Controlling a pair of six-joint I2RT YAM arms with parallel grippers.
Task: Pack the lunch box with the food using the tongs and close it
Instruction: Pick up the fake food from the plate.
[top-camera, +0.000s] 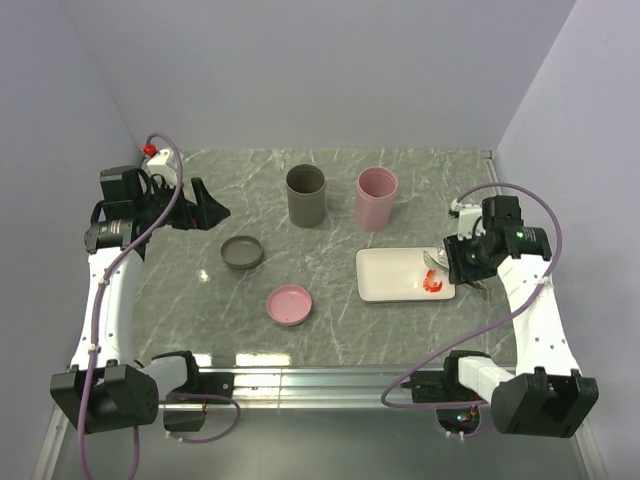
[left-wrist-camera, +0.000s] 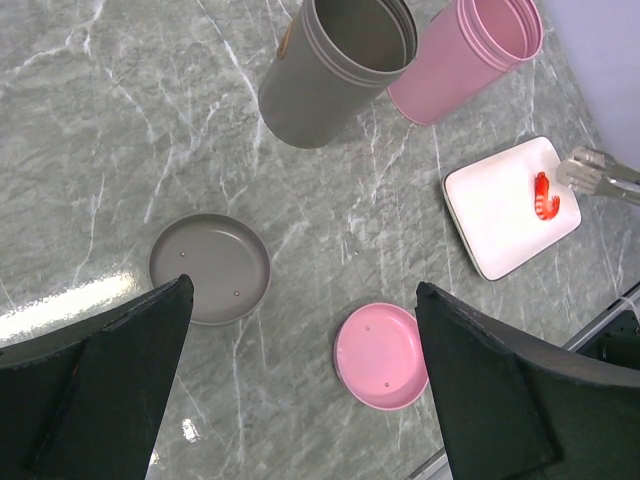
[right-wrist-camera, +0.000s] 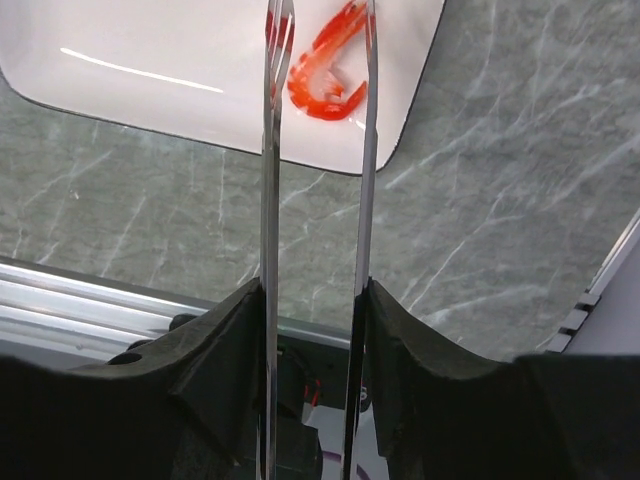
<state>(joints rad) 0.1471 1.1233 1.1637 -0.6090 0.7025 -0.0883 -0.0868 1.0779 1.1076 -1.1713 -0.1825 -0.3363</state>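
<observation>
Red-orange shrimp (right-wrist-camera: 325, 70), frame top, flanked by tongs (right-wrist-camera: 270, 200); right gripper (right-wrist-camera: 312, 320) pinching tongs, left gripper (left-wrist-camera: 300, 380) spread; grasp step; next likely squeeze, lift.

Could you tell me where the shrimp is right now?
Top view: the shrimp lies on the white tray's right end, near the tips of the tongs in the right gripper.

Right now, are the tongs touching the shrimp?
Cannot tell. In the right wrist view the tongs straddle the shrimp on the plate, but neither contact nor gap shows plainly.
</observation>
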